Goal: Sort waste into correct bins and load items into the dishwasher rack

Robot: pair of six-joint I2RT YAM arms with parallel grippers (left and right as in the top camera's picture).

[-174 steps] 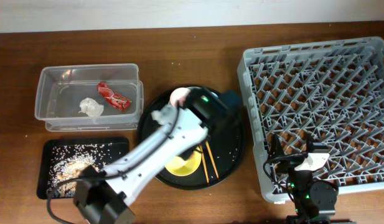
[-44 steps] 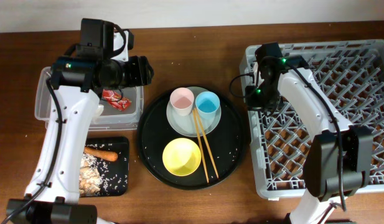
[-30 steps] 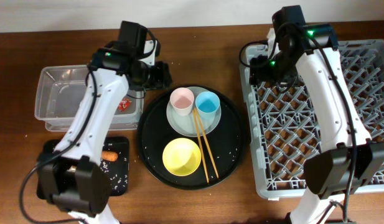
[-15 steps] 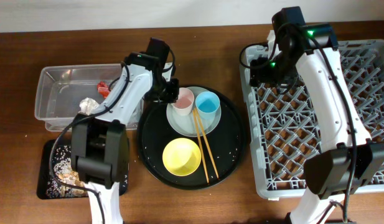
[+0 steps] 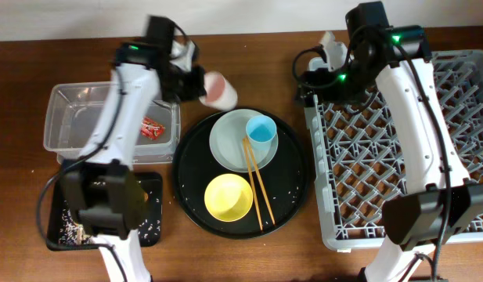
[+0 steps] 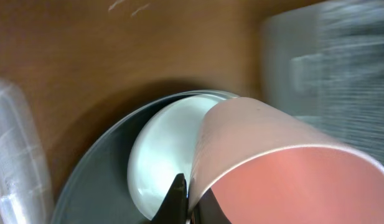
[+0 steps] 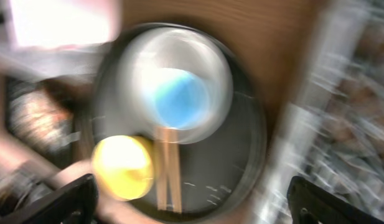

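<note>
At 3 o'clock on the desk: grey rack (image 5: 452,141), well apart from the pink cup (image 5: 222,92), with the round black tray (image 5: 292,192) between. Right hand (image 5: 313,77) sits at the rack's 10 o'clock corner, fingers spread, empty, and nearer the rack. Left hand (image 5: 203,84) clamps the pink cup, tilted, at 11 o'clock from the plate (image 5: 225,145). Left fingertips are mostly hidden behind the cup, and the right wrist view is blurred.

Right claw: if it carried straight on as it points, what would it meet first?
Probably the blue cup on the plate, centred in its wrist view; blur leaves depth unclear.
</note>
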